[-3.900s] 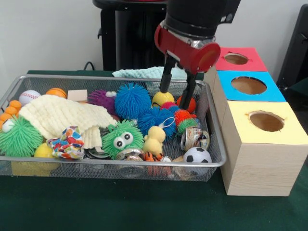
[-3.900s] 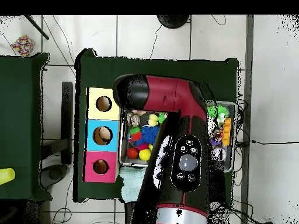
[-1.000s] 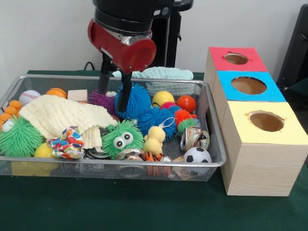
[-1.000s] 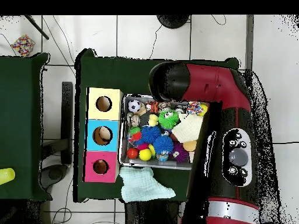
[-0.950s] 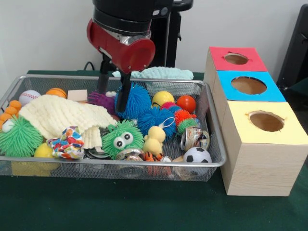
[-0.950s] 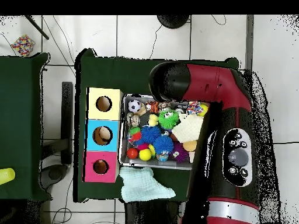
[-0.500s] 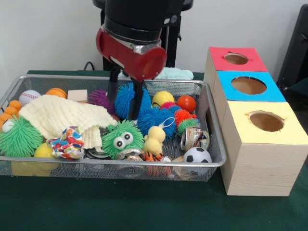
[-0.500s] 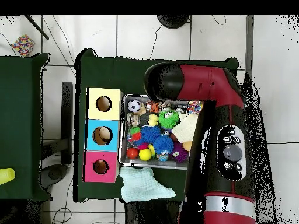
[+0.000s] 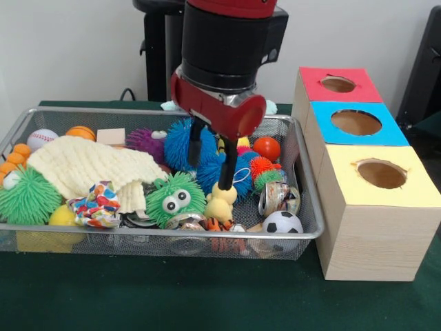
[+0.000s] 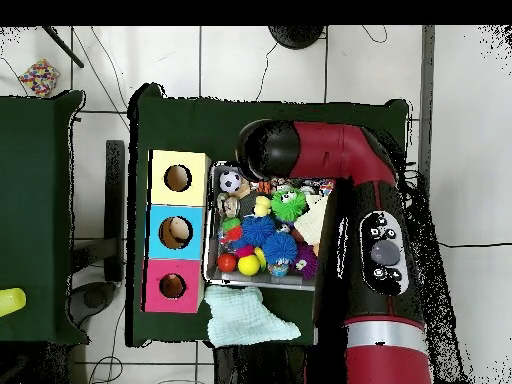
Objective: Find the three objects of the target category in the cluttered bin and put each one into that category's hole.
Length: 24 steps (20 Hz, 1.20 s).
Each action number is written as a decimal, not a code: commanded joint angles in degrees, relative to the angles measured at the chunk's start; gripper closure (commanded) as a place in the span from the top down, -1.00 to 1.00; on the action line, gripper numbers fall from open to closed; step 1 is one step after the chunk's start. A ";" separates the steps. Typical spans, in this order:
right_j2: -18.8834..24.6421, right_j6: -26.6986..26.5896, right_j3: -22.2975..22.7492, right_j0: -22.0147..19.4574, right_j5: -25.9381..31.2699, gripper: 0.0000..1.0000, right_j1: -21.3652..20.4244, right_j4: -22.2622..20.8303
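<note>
Tool (image 9: 210, 163) open, fingers astride blue spiky balls (image 9: 222, 172) in bin (image 9: 303, 200), soccer ball (image 9: 282, 223) near corner, no readable writing anywhere

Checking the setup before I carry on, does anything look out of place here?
One thing: a pale green cloth lies outside the wire bin on the green table, beside the red box. Every toy on that table sits inside the bin.

A red and black arm (image 9: 224, 62) over a silver mesh bin (image 9: 303, 207). Inside: blue spiky balls (image 9: 185, 141), a green fuzzy toy (image 9: 176, 198) with googly eyes, a cream knitted cloth (image 9: 89, 165), a black-and-white soccer ball (image 9: 282, 222). The boxes' tops are red (image 9: 337, 84), blue (image 9: 355, 123), yellow (image 9: 379, 174); the tabletop (image 9: 207, 296) is dark green.
</note>
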 commanded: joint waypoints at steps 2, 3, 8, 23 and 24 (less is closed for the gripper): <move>6.49 -7.36 9.42 -2.31 -5.30 1.00 3.46 0.47; 6.46 -6.83 9.43 -2.35 -6.36 1.00 3.98 0.15; 5.64 -5.39 8.73 -1.94 -9.85 1.00 6.71 -1.59; 5.73 -3.49 11.37 -2.07 -17.61 1.00 11.00 -1.30; 6.08 -4.15 11.54 -2.35 -17.36 1.00 11.09 -1.21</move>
